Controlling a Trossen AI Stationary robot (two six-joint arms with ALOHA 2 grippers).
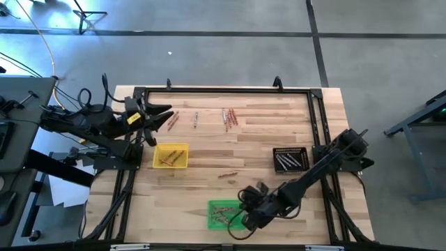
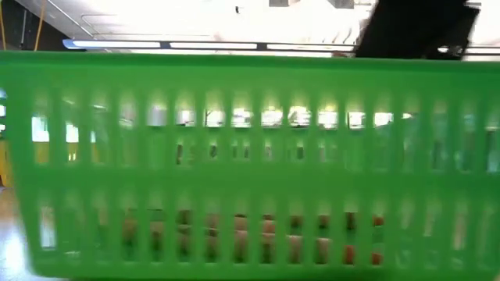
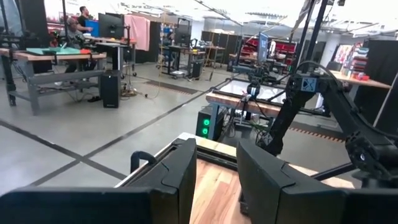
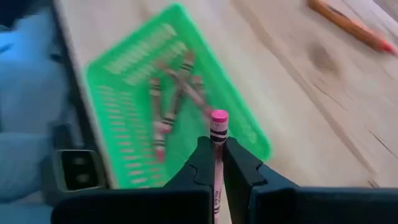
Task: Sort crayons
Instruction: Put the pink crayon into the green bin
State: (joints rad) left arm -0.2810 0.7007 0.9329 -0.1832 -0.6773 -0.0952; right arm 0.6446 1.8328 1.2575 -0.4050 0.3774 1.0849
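So from above, the right gripper (image 1: 245, 209) hangs at the edge of the green tray (image 1: 224, 213), which has crayons (image 1: 223, 211) in it. More crayons sit in the yellow tray (image 1: 171, 156) and black tray (image 1: 290, 159), with loose ones (image 1: 229, 117) far off by the left gripper (image 1: 164, 117). Low view: just the green tray's wall (image 2: 234, 156). Left wrist: fingers (image 3: 186, 174) apart, nothing between. Right wrist: fingers (image 4: 202, 165) clamped on a pink crayon (image 4: 217, 146), tray (image 4: 134, 56) just ahead.
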